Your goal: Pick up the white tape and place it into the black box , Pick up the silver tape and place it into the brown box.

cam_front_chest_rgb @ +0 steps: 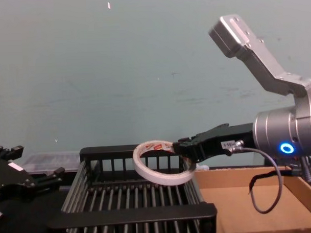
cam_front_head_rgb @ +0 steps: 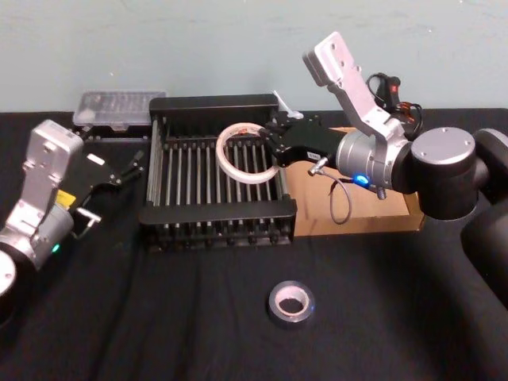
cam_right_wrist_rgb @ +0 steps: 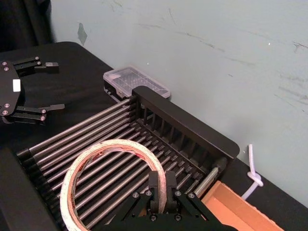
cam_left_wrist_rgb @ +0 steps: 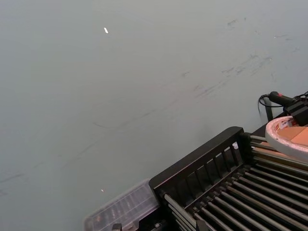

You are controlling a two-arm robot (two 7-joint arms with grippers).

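White tape [cam_front_head_rgb: 223, 161] held over the black box [cam_front_head_rgb: 218, 214]

Thin and wide, the white tape is a pale ring with red and white print on its inner core. The right gripper [cam_front_head_rgb: 274, 148] pinches the ring's right edge, one finger inside and one outside. It holds the ring tilted above the barred floor of the slatted black plastic crate, toward its right side. The silver tape [cam_front_head_rgb: 290, 303], a small thick dark grey roll with a lighter core, lies flat on the black tabletop [cam_front_head_rgb: 159, 317], nearer than the crate. The brown box [cam_front_head_rgb: 373, 214], a shallow cardboard tray, sits right of the crate. The left gripper [cam_front_head_rgb: 129, 168] rests left of it, fingers spread wide and holding nothing.
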